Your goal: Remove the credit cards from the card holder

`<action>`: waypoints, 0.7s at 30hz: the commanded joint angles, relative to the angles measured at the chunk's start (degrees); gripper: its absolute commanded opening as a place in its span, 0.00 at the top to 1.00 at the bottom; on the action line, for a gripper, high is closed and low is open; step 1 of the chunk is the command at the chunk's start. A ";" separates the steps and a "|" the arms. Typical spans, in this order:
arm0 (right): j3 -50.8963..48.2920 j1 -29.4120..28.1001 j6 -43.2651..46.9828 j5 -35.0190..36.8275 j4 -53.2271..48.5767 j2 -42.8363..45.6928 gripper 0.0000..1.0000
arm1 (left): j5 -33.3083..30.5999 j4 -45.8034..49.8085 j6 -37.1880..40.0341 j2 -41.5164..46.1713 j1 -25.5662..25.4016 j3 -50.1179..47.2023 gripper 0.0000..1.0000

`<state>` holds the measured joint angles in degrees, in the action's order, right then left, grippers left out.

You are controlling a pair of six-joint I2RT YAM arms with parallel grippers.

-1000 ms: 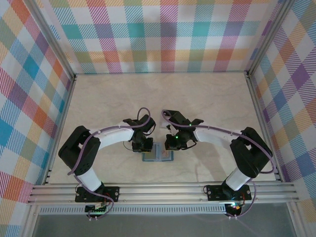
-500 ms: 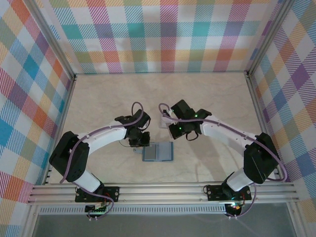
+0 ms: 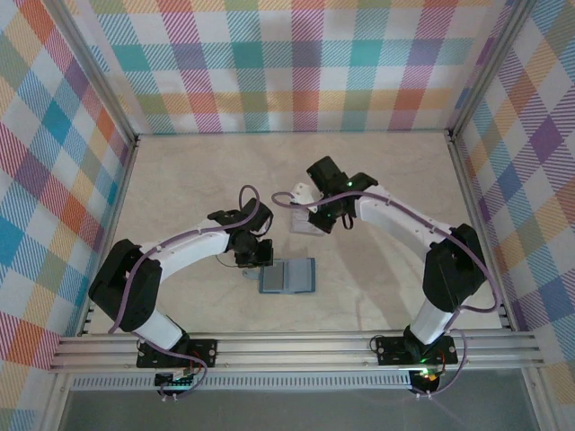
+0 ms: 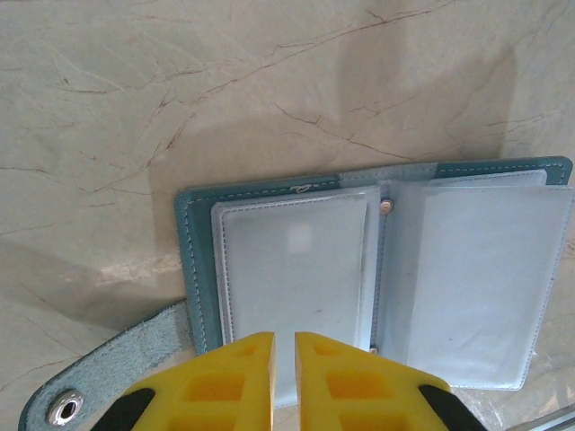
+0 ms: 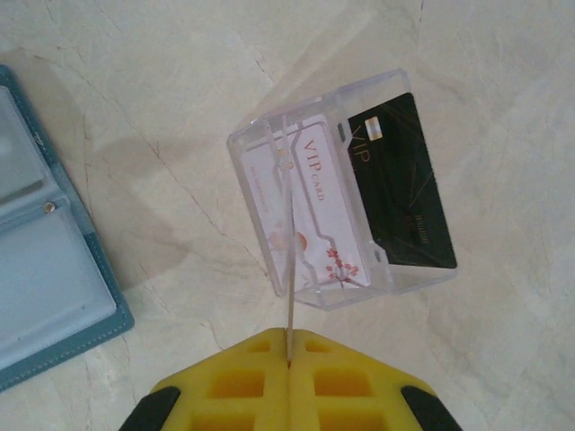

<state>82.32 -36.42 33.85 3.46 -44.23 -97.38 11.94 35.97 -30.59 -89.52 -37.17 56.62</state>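
Right end effector (image 5: 289,355) carried credit card (image 5: 319,206) beyond card holder (image 3: 286,276).

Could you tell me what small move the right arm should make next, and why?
Probably lower and release: its shut end effector holds a card edge-on over the clear tray, where a white card and a black card lie.

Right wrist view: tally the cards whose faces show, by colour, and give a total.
White card: 1
Black card: 1
Total: 2
Not counted: the thin edge-on piece pinched in the right gripper.
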 commanded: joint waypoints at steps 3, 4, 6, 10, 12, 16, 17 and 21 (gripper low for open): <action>8.09 3.66 8.17 -11.50 -8.29 -4.01 1.00 | 0.53 0.71 0.14 0.25 0.52 0.75 0.85; 9.34 4.10 8.68 -12.00 -9.28 -5.11 1.00 | 0.66 0.77 0.27 -0.26 0.52 0.96 0.85; 11.85 4.59 9.62 -11.84 -10.97 -7.29 1.00 | 0.91 0.86 0.77 -1.24 0.61 1.30 0.86; 17.40 5.22 11.62 -10.71 -15.55 -12.04 1.00 | 1.12 0.69 1.11 -1.89 1.37 0.97 0.86; 19.80 5.36 12.38 -9.89 -17.32 -14.40 1.00 | 1.07 0.76 1.44 -1.97 1.90 0.88 0.86; 22.94 5.49 13.41 -8.81 -20.27 -17.97 1.00 | 1.15 1.04 1.90 -1.38 2.84 0.63 0.86; 23.36 5.49 13.56 -8.34 -20.20 -18.61 1.00 | 1.21 1.08 2.02 -1.15 3.07 0.44 0.86; 25.63 5.49 14.56 -7.29 -21.34 -21.47 1.00 | 1.32 1.30 2.36 -0.75 3.82 0.01 0.85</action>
<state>105.36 -31.40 46.09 -4.03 -62.06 -117.32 12.58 35.92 -29.45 -91.13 -34.17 56.73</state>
